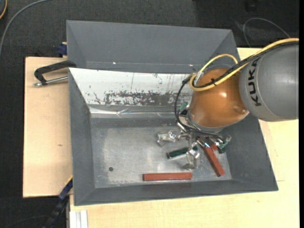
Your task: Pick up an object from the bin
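Observation:
My gripper (193, 147) reaches down from under the orange cover into the right half of the bin, low over a small cluster of things. Just left of it lies a dark green oblong piece (178, 152), and beyond that a crumpled silvery piece (166, 137). A shiny metal bit (191, 159) lies right below the gripper. A red-brown stick (213, 160) lies tilted at its right side, its upper end hidden under the gripper. I see nothing held.
A longer red-brown bar (167, 176) lies flat along the bin's front wall. A small dark spot (110, 169) sits on the floor at the front left. The arm and its cover hang over the bin's right rear.

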`<state>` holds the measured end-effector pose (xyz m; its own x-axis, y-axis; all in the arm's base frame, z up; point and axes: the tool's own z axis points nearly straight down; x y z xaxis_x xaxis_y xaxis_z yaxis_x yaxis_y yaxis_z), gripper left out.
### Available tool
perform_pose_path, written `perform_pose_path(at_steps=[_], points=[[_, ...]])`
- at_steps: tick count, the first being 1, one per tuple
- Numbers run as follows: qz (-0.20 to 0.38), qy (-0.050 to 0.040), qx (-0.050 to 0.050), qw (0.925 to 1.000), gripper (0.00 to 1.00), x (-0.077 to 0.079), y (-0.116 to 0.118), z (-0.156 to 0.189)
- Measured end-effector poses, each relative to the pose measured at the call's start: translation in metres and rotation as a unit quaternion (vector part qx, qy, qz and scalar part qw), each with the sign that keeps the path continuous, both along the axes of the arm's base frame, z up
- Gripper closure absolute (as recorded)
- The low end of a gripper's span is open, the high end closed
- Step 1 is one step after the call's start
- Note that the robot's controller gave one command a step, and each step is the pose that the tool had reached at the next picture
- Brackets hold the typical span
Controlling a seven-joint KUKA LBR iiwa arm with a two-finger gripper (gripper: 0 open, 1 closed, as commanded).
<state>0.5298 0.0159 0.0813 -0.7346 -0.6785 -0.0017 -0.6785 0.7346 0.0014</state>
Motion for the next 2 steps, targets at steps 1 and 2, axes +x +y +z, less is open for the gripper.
perform_pose_path(at_steps=[1, 2], points=[[-0.001, 0.0004, 0.0, 1.0, 1.0, 0.0, -0.001, 0.0], [0.093, -0.0067, 0.0, 0.9957, 1.0, 0.007, 0.014, 0.12]])
